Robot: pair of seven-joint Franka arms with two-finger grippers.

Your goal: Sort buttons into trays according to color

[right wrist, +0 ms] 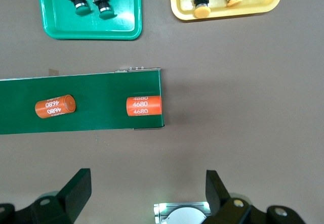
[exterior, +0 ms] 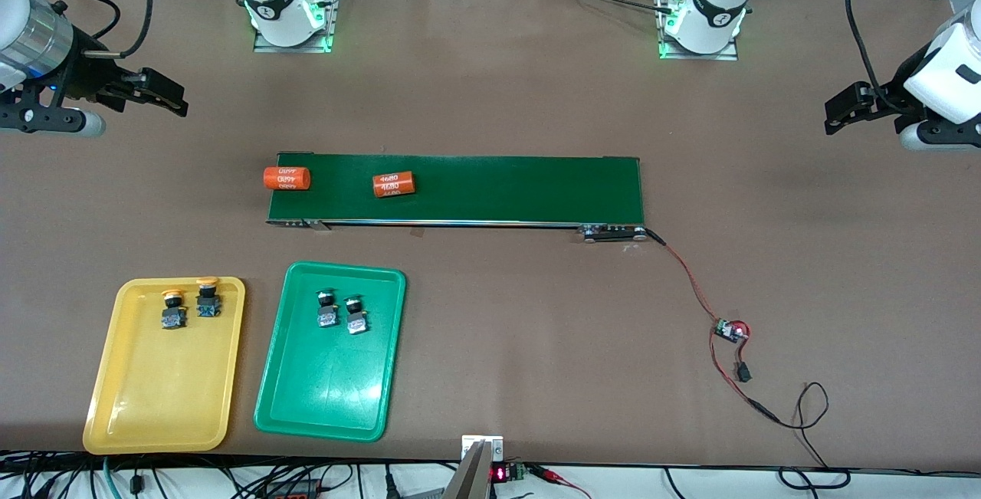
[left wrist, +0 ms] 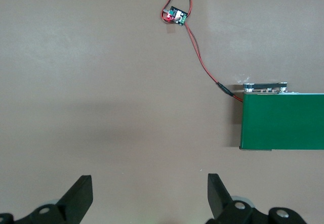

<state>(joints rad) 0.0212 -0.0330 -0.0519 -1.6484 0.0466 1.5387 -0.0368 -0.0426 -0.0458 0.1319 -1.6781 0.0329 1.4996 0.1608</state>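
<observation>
Both arms are glossy white with black joint bands, green lights glowing at their metal base plates; black cables loop along them, and each ends in black, angular fingers

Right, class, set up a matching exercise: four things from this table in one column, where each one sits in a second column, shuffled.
Things:
1. yellow-capped buttons
2. green-capped buttons
3. orange cylinders
4. left pincer

Places:
A. on the conveyor belt
B. in the green tray
C. open, over bare table off the belt's end
D. in the yellow tray

Pairs: 1-D, 2-B, 3-A, 4-C
</observation>
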